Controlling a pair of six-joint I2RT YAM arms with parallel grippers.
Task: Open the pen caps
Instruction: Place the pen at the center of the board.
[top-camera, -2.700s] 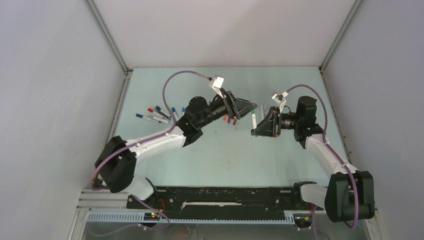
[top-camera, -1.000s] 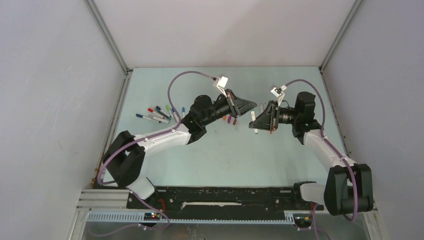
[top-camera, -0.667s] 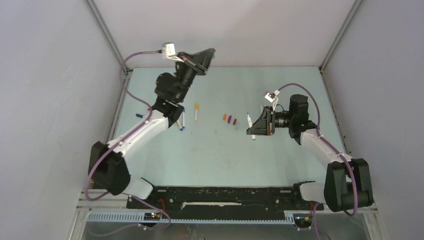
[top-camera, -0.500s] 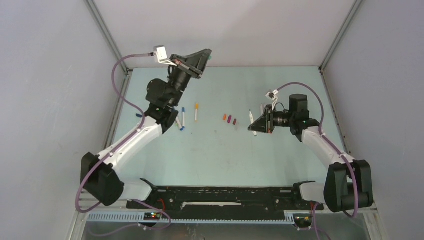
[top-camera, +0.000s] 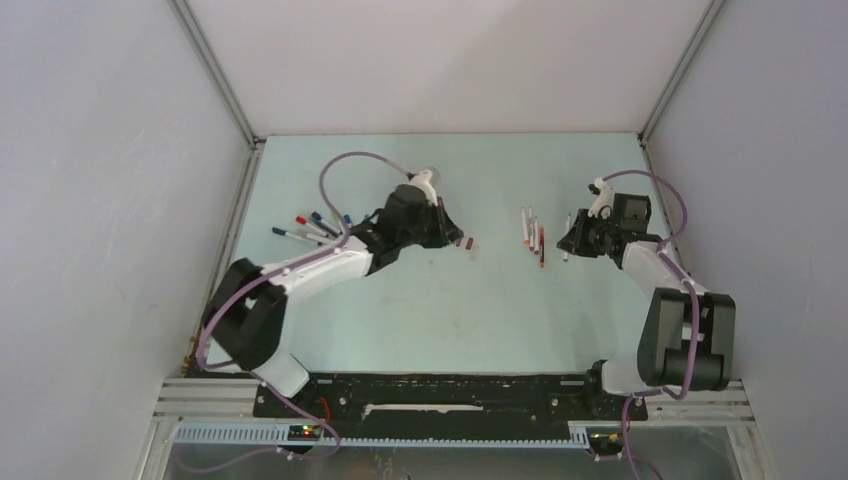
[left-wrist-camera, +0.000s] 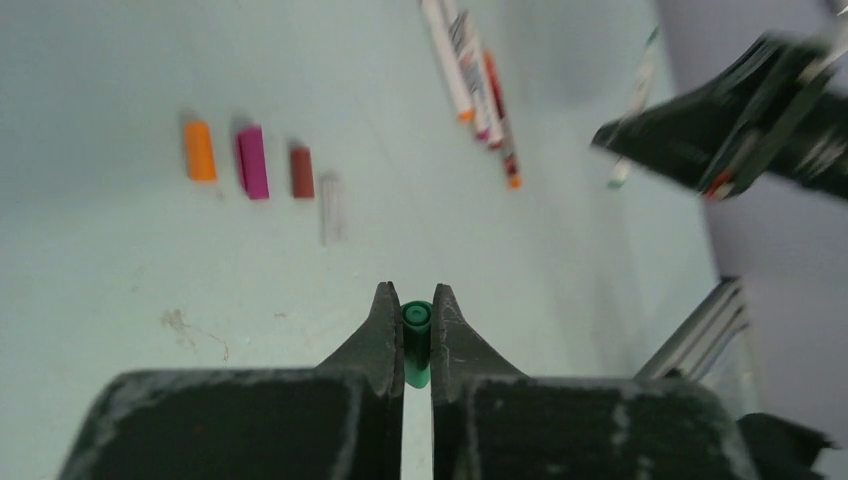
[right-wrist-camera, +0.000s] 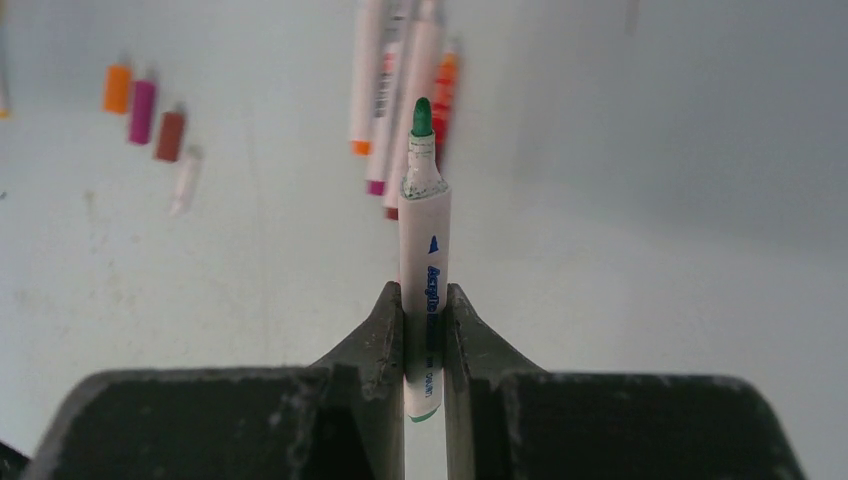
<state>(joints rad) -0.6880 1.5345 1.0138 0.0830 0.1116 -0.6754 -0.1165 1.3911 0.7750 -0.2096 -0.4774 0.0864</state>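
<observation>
Capped pens (top-camera: 305, 228) lie near the left edge of the counter (top-camera: 450, 310). Left hand (left-wrist-camera: 410, 298) pinches a green cap (left-wrist-camera: 417, 322), close to loose caps (left-wrist-camera: 250, 160) mid-counter. Right hand (right-wrist-camera: 425, 300) grips a green-tipped pen (right-wrist-camera: 425, 240), with uncapped pens (top-camera: 533, 232) just beside it, toward the right edge

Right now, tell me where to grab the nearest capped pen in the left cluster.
Probably the white barrel of the pen, mid-length, coming straight down with jaws across its thin width: it lies flat, and its dark cap at the left end stays clear for pulling.
</observation>
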